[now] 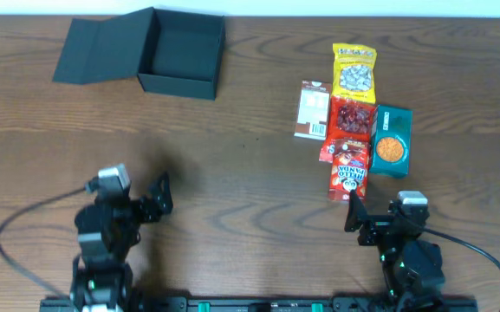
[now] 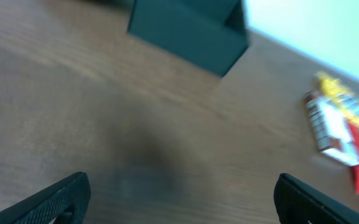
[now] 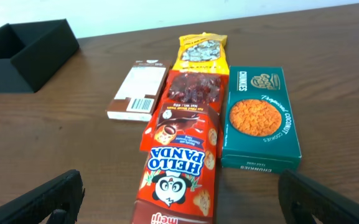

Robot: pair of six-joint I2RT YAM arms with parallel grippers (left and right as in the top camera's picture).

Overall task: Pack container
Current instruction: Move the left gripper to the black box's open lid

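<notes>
While both hover high by the near table [image 1: 250, 165] edge, left claw [image 1: 155, 198] wide open, empty, right claw [image 1: 373, 213] wide open, empty

Black container [image 1: 178, 84], teal cookie box [image 1: 392, 141], yellow packet [image 1: 354, 74], red pouch [image 1: 348, 171].

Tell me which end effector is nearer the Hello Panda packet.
Right. The right end effector sits at the near end of the Hello Panda packet; the left end effector is far off across the table.
</notes>
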